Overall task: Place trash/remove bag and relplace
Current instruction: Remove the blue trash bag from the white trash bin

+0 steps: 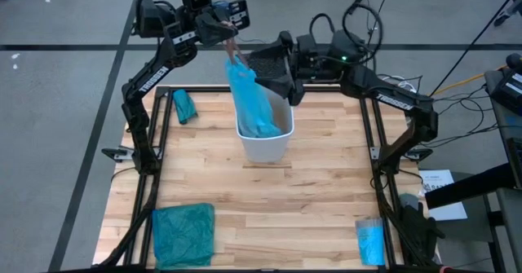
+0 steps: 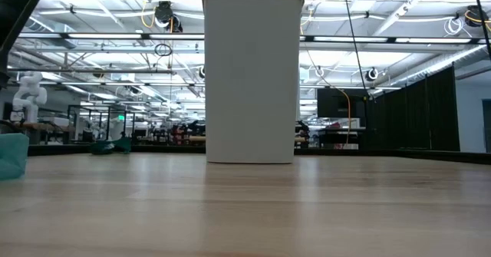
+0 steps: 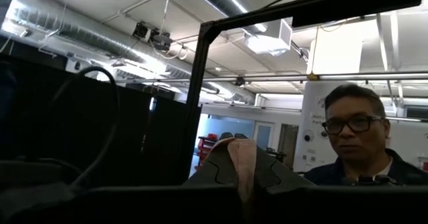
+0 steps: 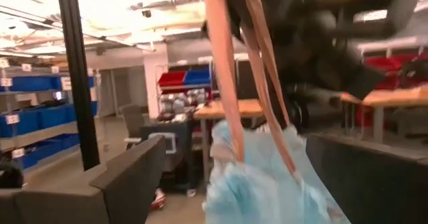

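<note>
Left gripper [image 1: 227, 35]: raised beyond the table's far edge, fingers clamped on pinkish drawstrings [image 4: 231, 83] of light-blue bag [image 1: 249, 102]; bag stretched taut, slanting down into white bin [image 1: 269, 147], lower part inside the bin. Right gripper [image 1: 273, 69]: just beside the bag's upper part, above the bin's far rim, jaws spread wide, nothing held. Teal-green bag [image 1: 183, 234]: flat at near-left corner of wooden table [image 1: 326, 200]. Person [image 3: 358, 140]: behind the frame.
</note>
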Tool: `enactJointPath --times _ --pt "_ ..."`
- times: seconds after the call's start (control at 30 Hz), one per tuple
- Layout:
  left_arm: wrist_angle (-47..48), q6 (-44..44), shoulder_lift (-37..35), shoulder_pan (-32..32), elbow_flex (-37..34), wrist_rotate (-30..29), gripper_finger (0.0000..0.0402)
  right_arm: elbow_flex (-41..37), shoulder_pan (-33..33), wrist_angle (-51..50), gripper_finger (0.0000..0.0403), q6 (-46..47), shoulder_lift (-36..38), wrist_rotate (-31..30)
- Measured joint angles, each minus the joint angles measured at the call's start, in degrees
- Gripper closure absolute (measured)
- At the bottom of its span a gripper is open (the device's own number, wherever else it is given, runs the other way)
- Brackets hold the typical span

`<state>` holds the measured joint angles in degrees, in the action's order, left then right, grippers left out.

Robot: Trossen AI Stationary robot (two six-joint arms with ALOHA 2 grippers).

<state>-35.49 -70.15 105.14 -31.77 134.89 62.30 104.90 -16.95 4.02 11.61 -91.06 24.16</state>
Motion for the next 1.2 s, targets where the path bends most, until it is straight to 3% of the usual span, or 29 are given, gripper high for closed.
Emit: enactJointPath --times 0.13,0.23,0.33,0.5,0.57,0.77,0.97,1.2 --pt "0.0 0.0 0.0 -0.2 0.0 0.0 0.0402 0.0 0.6 5.2 0.0052 0.3 0.6 -2.1" --pt "0.0 0.2 0.0 -0.4 0.0 0.0 0.0402 1.0 0.6 5.1 0.0091 1.2 0.7 -2.1" --pt "0.0 0.1 0.0 -0.5 0.0 0.0 0.0402 1.1 0.5 4.1 0.0171 1.2 0.6 -1.8" --pt "0.0 0.1 0.0 -0.5 0.0 0.0 0.0402 1.1 0.5 3.9 0.0344 0.4 0.6 -1.7" --pt "0.0 0.2 0.0 -0.5 0.0 -0.1 0.0402 1.1 0.5 4.4 0.0387 -0.9 0.6 -1.7" --pt "2.7 7.3 0.0 -1.1 0.0 -2.2 0.0402 1.2 -1.2 6.8 0.0401 0.8 -0.1 -1.3" --pt "13.2 17.7 0.6 -3.3 -0.1 -9.1 0.0402 1.1 -1.8 7.3 0.0403 1.2 -1.6 1.5" --pt "13.6 18.0 1.3 -3.8 -0.1 -8.1 0.0402 1.1 -3.8 7.8 0.0403 1.2 -2.4 0.7"
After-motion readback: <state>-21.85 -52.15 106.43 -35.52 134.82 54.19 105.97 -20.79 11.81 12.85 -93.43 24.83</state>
